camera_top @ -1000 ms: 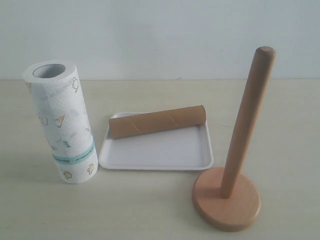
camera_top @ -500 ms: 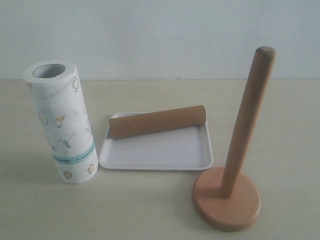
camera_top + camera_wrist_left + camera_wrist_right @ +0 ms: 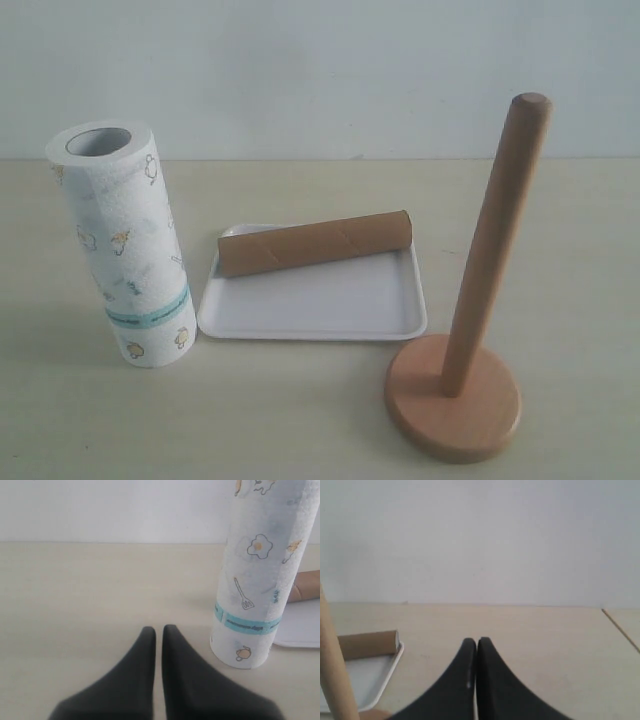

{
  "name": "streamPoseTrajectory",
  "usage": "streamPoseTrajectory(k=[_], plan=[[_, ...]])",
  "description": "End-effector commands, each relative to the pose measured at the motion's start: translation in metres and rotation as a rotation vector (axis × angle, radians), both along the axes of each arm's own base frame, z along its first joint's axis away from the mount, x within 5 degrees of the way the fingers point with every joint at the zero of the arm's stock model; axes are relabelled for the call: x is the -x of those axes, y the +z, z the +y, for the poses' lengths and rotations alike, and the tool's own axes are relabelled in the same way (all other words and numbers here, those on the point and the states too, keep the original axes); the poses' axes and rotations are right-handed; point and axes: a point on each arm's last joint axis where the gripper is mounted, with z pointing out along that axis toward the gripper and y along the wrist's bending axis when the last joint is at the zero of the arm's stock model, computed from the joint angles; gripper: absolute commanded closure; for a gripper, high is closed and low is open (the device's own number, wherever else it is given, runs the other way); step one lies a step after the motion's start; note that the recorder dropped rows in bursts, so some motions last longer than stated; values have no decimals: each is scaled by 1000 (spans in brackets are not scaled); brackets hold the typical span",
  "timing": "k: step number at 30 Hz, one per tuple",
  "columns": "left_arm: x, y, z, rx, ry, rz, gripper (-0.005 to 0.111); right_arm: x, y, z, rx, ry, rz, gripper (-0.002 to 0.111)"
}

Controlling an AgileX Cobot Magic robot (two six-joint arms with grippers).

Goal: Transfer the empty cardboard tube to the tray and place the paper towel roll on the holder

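Observation:
The brown cardboard tube (image 3: pixel 315 243) lies across the far part of the white tray (image 3: pixel 320 310); its end (image 3: pixel 368 644) and the tray's corner (image 3: pixel 375 680) show in the right wrist view. The paper towel roll (image 3: pixel 125 245) stands upright on the table left of the tray, also close in the left wrist view (image 3: pixel 260 575). The wooden holder (image 3: pixel 470 300) stands bare at the front right. My left gripper (image 3: pixel 159 629) is shut and empty, short of the roll. My right gripper (image 3: pixel 477 641) is shut and empty over bare table. Neither gripper shows in the exterior view.
The pale tabletop (image 3: pixel 300 420) runs to a white wall behind. A table edge (image 3: pixel 620 630) shows in the right wrist view. The holder's pole (image 3: pixel 335 665) stands close beside the right gripper's view.

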Motion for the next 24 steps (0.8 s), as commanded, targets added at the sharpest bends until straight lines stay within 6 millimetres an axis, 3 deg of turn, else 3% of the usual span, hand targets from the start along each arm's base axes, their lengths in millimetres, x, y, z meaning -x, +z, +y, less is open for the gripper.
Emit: streamPoseTrajectory(k=[1, 9, 18, 24], plan=[[0, -1, 0, -1, 2, -5, 103, -11, -37, 4, 26, 24, 71, 108], [0, -1, 0, -1, 2, -5, 103, -19, -85, 15, 93, 130, 152, 108], [0, -1, 0, -1, 2, -5, 103, -19, -87, 17, -34, 133, 174, 108], [0, -1, 0, -1, 2, -5, 103, -19, -87, 16, 10, 126, 168, 108]])
